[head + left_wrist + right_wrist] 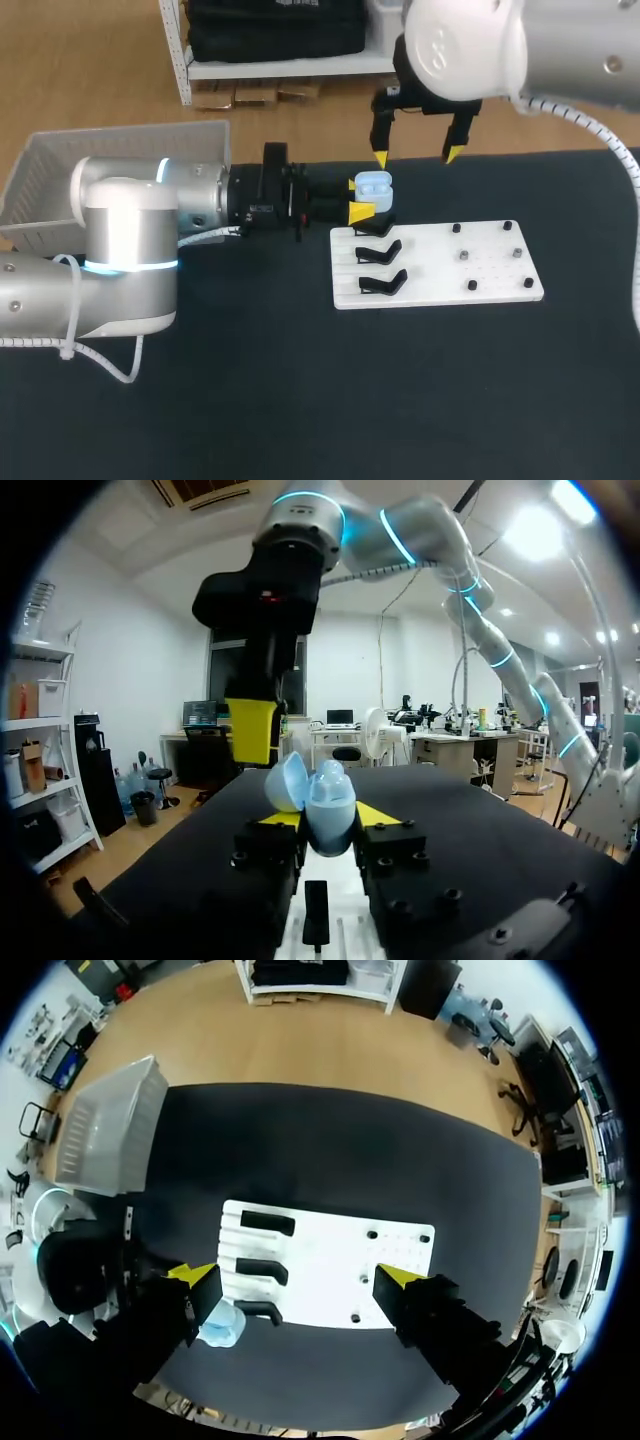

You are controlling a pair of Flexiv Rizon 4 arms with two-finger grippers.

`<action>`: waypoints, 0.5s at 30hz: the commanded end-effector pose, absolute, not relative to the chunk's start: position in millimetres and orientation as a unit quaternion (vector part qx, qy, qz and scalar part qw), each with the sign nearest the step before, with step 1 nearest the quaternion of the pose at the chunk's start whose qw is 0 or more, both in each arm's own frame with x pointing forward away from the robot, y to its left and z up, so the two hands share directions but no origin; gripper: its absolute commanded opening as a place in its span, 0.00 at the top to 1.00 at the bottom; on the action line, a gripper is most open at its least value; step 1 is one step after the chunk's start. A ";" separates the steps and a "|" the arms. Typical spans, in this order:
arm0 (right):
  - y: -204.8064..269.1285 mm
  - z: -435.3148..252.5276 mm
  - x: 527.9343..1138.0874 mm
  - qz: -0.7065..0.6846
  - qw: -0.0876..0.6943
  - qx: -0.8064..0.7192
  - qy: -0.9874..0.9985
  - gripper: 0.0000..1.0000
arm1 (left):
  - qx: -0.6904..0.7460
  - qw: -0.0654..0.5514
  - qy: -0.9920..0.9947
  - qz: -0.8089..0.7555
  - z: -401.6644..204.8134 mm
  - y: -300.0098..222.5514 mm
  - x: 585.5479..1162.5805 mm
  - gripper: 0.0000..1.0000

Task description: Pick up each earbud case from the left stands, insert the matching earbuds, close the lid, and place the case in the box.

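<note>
Here's the pale blue earbud case (372, 185), standing upright with its lid swung open, pinched between the yellow tips of our left gripper (362, 198) just off the far-left corner of the white stand board (440, 270). Our right gripper (416, 156) hangs at about one o'clock from the case, spread wide and clear of it, so we'd judge it best placed for the lid. The box (60, 180) waits at nine o'clock, well apart.

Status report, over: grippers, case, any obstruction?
Left gripper shut on light-blue earbud case, lid open. Right gripper open, empty, hovering just past it. No obstruction seen over the white board.
</note>
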State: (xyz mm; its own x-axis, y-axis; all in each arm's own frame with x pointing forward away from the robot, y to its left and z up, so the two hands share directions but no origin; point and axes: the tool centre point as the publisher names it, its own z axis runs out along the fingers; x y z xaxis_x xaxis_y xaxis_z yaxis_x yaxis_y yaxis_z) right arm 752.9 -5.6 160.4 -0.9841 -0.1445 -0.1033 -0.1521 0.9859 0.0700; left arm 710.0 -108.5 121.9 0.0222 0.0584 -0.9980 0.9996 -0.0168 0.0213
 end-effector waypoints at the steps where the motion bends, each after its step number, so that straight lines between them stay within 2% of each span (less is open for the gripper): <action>1: -6.3 153.8 751.5 0.040 0.042 -0.076 0.995 0.00 | 0.524 0.486 0.506 -0.483 122.1 -108.7 710.2 1.00; 15: -9.8 145.2 730.5 0.045 0.020 -0.080 0.996 0.00 | 0.524 0.486 0.506 -0.483 122.1 -108.7 710.2 1.00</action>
State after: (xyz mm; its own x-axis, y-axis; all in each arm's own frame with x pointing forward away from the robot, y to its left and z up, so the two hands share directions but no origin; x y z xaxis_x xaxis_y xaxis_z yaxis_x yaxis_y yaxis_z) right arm 735.1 -8.1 146.6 -0.9866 -0.1583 -0.0394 -0.1612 0.9831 0.0865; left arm 710.0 -108.5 121.9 0.0222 0.0584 -0.9980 0.9996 -0.0169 0.0213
